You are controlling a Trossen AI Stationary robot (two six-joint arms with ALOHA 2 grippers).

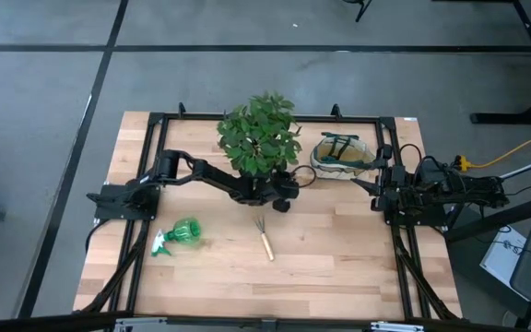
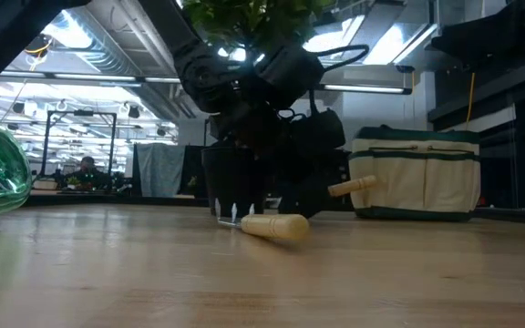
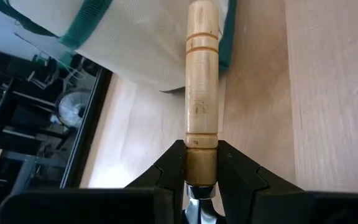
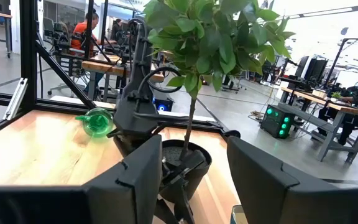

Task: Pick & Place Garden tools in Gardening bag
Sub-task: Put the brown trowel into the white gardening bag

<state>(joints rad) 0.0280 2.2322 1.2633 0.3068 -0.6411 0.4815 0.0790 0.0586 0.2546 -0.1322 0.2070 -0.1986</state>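
- While your left claw (image 3: 201, 177) pinches the trowel (image 3: 202, 81) handle's very end, it may pivot and miss the gardening bag (image 1: 342, 155).
- Your right claw (image 4: 194, 180) waits wide beside the bag; the plant (image 1: 260, 134) crowds your path.

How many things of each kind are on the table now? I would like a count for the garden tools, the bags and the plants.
Garden tools: 3 (spray bottle, hand rake, wooden-handled tool held by the left gripper)
Gardening bags: 1
Potted plants: 1
Total: 5
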